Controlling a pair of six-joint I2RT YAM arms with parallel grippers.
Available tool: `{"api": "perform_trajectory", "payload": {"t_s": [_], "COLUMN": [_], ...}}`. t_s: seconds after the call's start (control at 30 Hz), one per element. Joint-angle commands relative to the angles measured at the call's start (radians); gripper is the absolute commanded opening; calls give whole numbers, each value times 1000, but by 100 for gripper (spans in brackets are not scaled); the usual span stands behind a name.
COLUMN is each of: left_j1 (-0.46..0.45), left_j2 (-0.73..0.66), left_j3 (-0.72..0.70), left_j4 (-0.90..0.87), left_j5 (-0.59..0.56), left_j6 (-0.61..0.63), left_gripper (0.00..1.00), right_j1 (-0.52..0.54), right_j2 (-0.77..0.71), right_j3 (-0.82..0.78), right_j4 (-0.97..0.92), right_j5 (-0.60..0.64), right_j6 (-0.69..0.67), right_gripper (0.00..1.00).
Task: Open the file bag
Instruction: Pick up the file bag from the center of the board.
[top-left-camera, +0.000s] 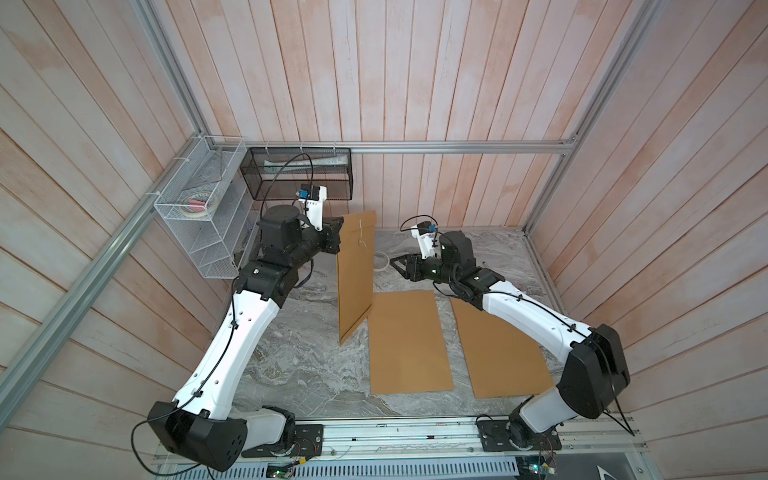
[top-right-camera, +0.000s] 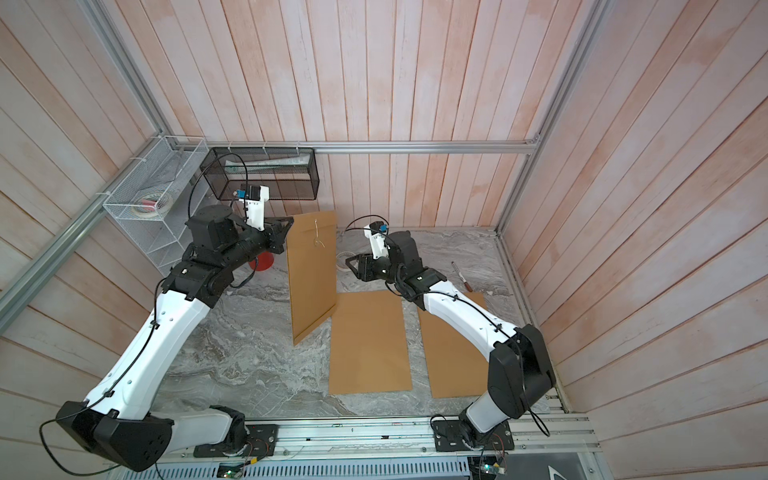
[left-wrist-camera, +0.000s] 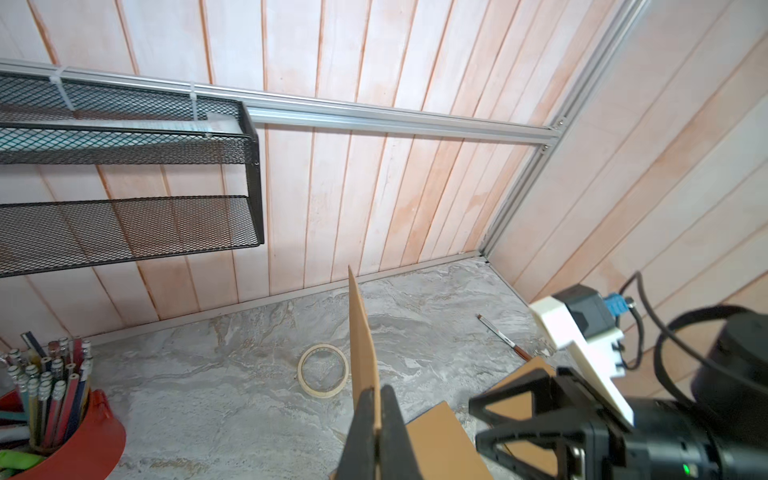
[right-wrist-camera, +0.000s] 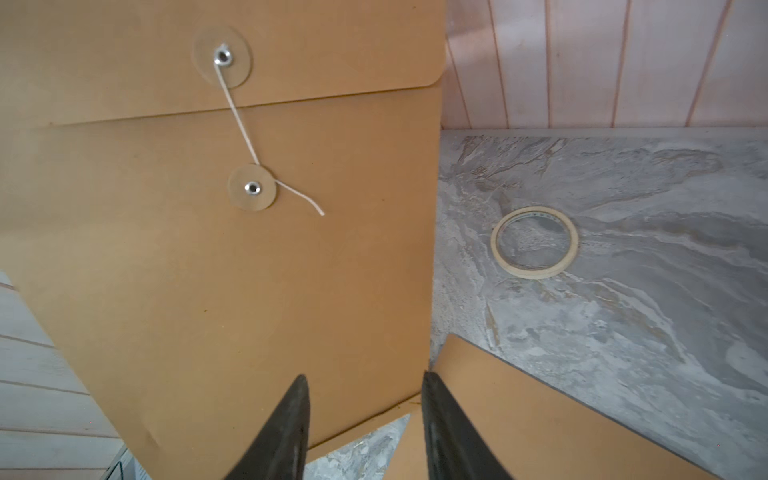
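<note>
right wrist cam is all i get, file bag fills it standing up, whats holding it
Observer: The left end effector, shut on the file bag at its upper edge, outside your frame.
Operator: anything loose near me i cant see
Observer: A pen lies on the table, to the robot's right of the right end effector.
Operator: i see one flat brown corner below, is that the only other bag
Observer: No, two lie flat side by side: one flat bag beside the standing one, and a second flat bag partly under the right arm.
</note>
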Motion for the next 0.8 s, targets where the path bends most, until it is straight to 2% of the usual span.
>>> {"api": "perform_trajectory", "payload": {"t_s": [0.0, 0.17, 0.3, 0.53, 0.77], "left_j1": [13, 57, 108, 126, 128], "left_j2": [-63, -148, -188, -179, -176], "left_j3": [-57, -211, -310, -340, -385], "left_j4": [145, 317, 463, 543, 641], "left_j5": [102, 255, 377, 525, 636], "left_j6": [86, 75, -15, -75, -152], "left_gripper": [0, 0, 0, 0, 0], "right_j1": [-30, -98, -142, -177, -237], "right_j2": [-50, -68, -64, -32, -13], "right_j3": [-45, -83, -95, -92, -125], "right_j4": [110, 174, 211, 270, 445], "right_j5": [-53, -139, -204, -285, -444], "right_j6": [-55, -64, -73, -85, -4], "right_gripper": [47, 50, 50, 52, 58]}}
